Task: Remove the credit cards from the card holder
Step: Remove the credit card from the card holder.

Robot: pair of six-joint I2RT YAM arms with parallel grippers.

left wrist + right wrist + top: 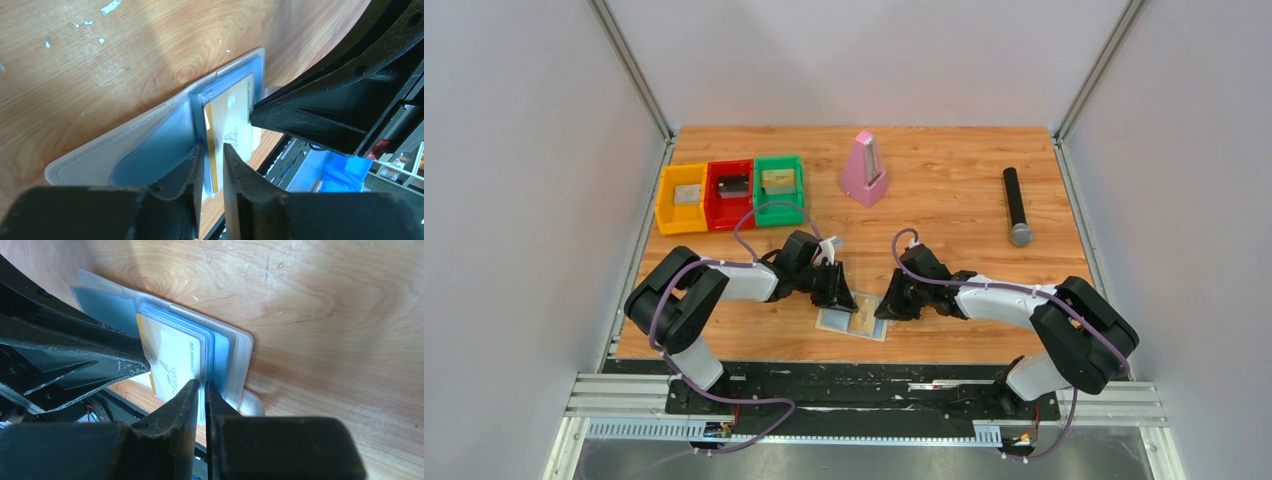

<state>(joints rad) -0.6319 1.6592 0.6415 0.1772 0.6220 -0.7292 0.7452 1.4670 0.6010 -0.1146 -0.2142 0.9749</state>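
Observation:
The card holder [836, 322] lies spread open near the table's front edge, cream rim [95, 160] [245, 347] around pale blue panels. A credit card [235, 120] [172, 360], pale-faced with a yellow-gold strip, sticks partly out of a clear sleeve. My left gripper [839, 298] [214, 150] stands with its jaws a narrow gap apart around the card's gold edge. The right gripper [886, 308] [201, 385] is pinched on the sleeve edge of the holder's right panel. A dark card shows in the red bin.
Yellow [682, 197], red [729, 193] and green [779, 180] bins stand at the back left. A pink metronome [863, 170] stands at the back middle. A black microphone [1016, 205] lies at the right. The two grippers face each other closely over the holder.

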